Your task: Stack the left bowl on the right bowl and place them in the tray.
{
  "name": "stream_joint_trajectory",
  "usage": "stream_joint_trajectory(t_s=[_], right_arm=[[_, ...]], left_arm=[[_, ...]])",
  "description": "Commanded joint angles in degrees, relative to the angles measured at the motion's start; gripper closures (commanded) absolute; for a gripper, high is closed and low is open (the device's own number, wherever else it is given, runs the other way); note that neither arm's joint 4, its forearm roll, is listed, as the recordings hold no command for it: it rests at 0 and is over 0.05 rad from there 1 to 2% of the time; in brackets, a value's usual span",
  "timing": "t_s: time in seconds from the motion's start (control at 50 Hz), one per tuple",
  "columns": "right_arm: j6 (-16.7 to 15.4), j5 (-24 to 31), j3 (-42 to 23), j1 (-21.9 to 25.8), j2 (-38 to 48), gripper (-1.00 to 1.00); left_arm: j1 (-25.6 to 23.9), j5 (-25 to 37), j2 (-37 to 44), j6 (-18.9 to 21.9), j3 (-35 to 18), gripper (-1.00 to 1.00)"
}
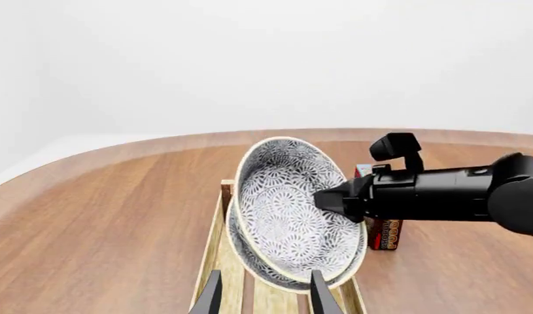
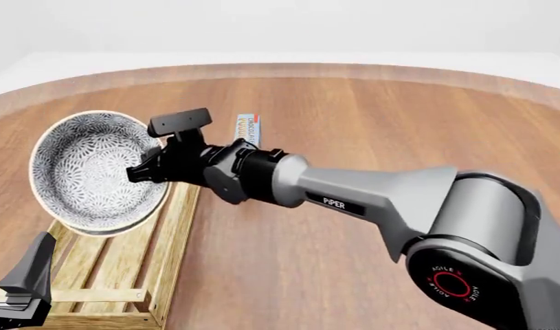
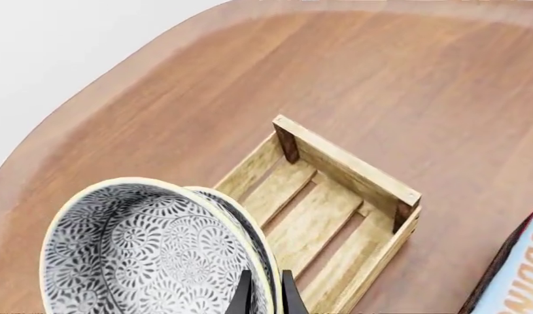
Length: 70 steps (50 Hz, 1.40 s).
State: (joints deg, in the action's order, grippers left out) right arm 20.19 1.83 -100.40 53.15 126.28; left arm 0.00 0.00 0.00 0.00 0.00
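I see stacked bowls [image 2: 92,172] tilted over far end of tray [image 2: 124,265], at left of counter [image 2: 372,117]. Right pincer [image 2: 137,173] at bowls' right rim. Chocolate box [image 2: 247,127] behind it, just right of tray. Left pincer [image 2: 23,282] at tray's near end.

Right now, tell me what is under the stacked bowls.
Under the tilted stacked bowls, held at the rim by the right end effector, lies the tray. Its slatted bottom shows nearer the camera; the part beneath the bowls is covered.
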Motion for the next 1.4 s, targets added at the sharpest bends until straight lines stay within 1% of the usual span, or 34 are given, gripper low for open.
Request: stream_joint_trajectory(t_s=[0.02,0.7,1.06,1.08,1.4], right_arm=[[0.7,-1.0,-0.8,0.2,1.4,1.00],[0.2,-1.5,-1.5,1.2,5.5,1.00],[-1.5,-0.2,-2.9,1.7,7.6,1.00],[-1.7,-0.4,-2.7,2.1,7.5,-1.00],[-1.2,-0.8,-2.2,2.3,7.1,-1.00]], left_arm=[[0.0,0.0,0.0,0.0,0.0,-1.00],[0.0,0.0,0.0,0.0,0.0,-1.00],[0.0,0.0,0.0,0.0,0.0,-1.00],[0.0,0.0,0.0,0.0,0.0,-1.00],[0.0,0.0,0.0,0.0,0.0,-1.00]])
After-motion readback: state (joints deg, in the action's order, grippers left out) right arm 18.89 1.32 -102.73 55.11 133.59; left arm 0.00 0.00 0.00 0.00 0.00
